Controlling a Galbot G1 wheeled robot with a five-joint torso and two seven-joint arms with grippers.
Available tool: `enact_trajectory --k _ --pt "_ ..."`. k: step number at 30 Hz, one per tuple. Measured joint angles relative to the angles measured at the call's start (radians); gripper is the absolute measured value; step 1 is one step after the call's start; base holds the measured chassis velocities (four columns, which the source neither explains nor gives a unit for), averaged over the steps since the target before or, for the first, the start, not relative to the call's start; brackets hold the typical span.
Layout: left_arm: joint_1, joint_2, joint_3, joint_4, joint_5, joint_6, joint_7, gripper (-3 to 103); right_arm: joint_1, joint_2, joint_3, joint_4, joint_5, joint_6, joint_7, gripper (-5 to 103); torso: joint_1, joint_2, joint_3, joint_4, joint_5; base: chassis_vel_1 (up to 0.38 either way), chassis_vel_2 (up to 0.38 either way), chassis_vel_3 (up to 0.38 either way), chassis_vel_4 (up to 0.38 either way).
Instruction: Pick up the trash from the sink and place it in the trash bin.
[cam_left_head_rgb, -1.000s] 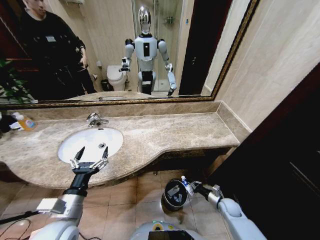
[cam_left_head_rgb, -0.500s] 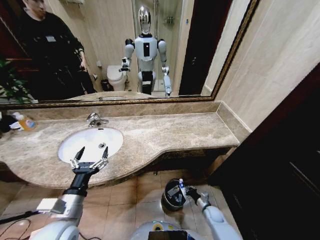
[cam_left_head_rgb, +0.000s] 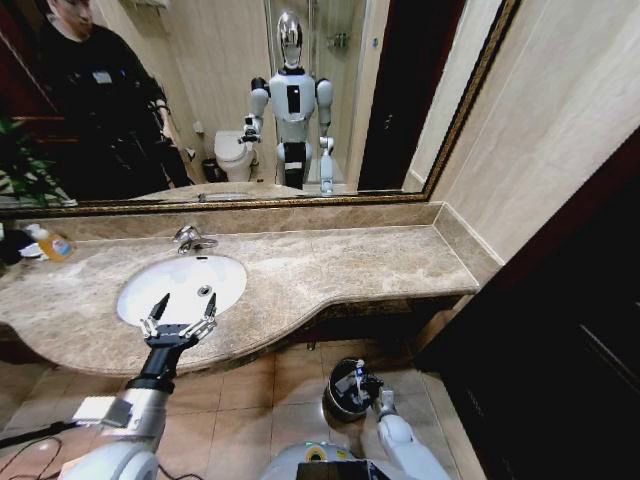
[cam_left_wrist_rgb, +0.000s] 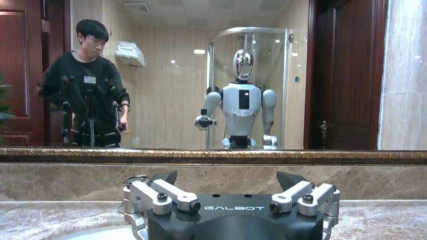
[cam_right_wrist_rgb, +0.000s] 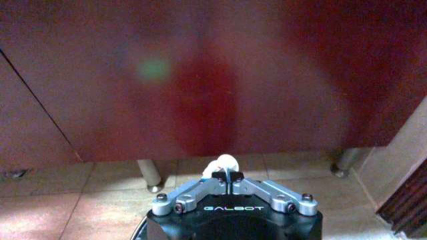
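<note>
Trash, a white tube, sits clamped in your right gripper over the trash bin, so you're at the drop: spread those jaws next, while your left gripper waits spread above the sink.

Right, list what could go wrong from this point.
1. The right gripper holds a small white piece of trash over the trash bin's open top; released off to the side, it might land on the tiled floor.
2. The right arm reaches low beside the bin and could knock it over.
3. The left gripper hangs open at the sink's front edge; lowering it could hit marble.
</note>
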Motion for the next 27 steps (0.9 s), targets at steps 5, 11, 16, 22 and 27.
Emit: enact_trajectory --k 5,11,16,22,27 --pt "0.000 0.000 0.000 0.000 0.000 0.000 0.000 100 0.010 0.008 -0.001 -0.019 0.006 0.001 -0.001 8 0.000 0.000 0.000 0.0000 -0.0001 0.000 0.000 0.000 0.000" --pt "0.000 0.000 0.000 0.000 0.000 0.000 0.000 100 0.030 0.023 -0.005 -0.057 -0.017 0.041 0.019 30 0.000 0.000 0.000 0.0000 -0.0001 0.000 0.000 0.000 0.000" --pt "0.000 0.000 0.000 0.000 0.000 0.000 0.000 100 0.024 0.022 -0.007 -0.051 -0.020 0.042 0.018 47 0.000 0.000 0.000 0.0000 0.0000 0.000 0.000 0.000 0.000" --pt "0.000 0.000 0.000 0.000 0.000 0.000 0.000 100 0.018 0.020 -0.007 -0.035 -0.020 0.039 0.017 74 0.000 0.000 0.000 0.0000 -0.0001 0.000 0.000 0.000 0.000" --pt "0.000 0.000 0.000 0.000 0.000 0.000 0.000 100 0.017 0.021 -0.006 -0.033 -0.020 0.034 0.017 85 0.000 0.000 0.000 0.0000 0.0000 0.000 0.000 0.000 0.000"
